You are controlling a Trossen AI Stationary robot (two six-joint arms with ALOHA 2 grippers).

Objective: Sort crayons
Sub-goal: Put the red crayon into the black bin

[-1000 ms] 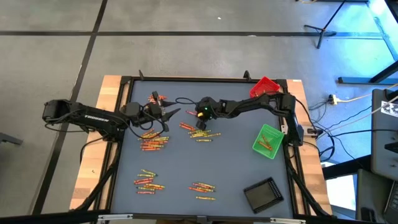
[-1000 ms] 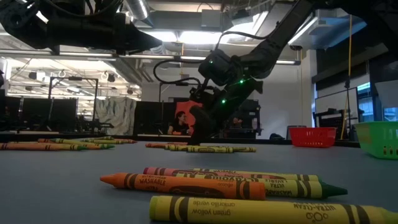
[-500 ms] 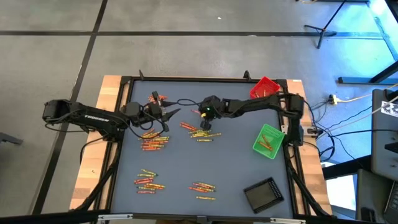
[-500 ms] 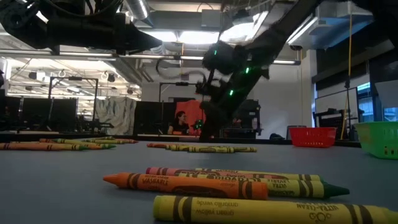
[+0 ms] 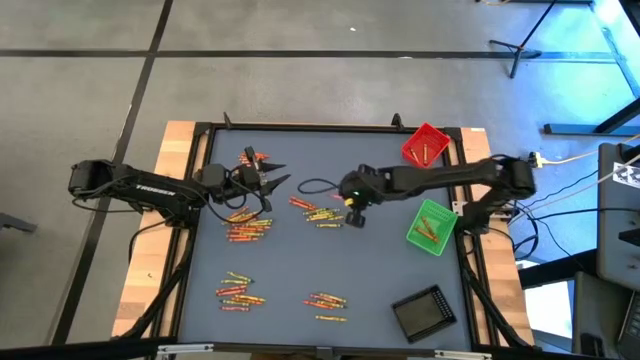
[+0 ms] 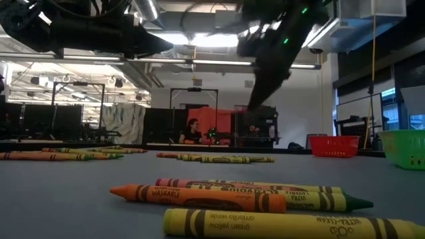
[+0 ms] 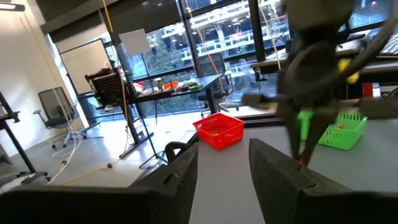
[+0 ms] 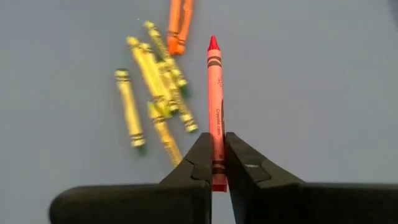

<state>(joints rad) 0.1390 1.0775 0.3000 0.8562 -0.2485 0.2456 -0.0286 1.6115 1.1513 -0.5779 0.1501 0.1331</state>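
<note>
A: Red crayon (image 8: 216,106) pinched betw. fingers (image 8: 245,171) of right gripper (image 5: 353,214), tip pointing out ahead, lifted clear of grey table (image 5: 380,290).
B: Position?
A: Above table centre, just beside yellow/orange crayons (image 5: 318,212) lying loose on mat. More heaps at left (image 5: 247,229), front left (image 5: 238,292), front centre (image 5: 327,305), far left (image 5: 250,157).
B: Left gripper (image 5: 272,181)?
A: Fingers (image 7: 273,171) partly open, nothing betw. them; hovering at left side near far-left heap.
B: Trays?
A: Red tray (image 5: 424,145) at far right corner, green tray (image 5: 432,225) at right edge, both w/ some crayons inside. Black tray (image 5: 424,311) at front right.
</note>
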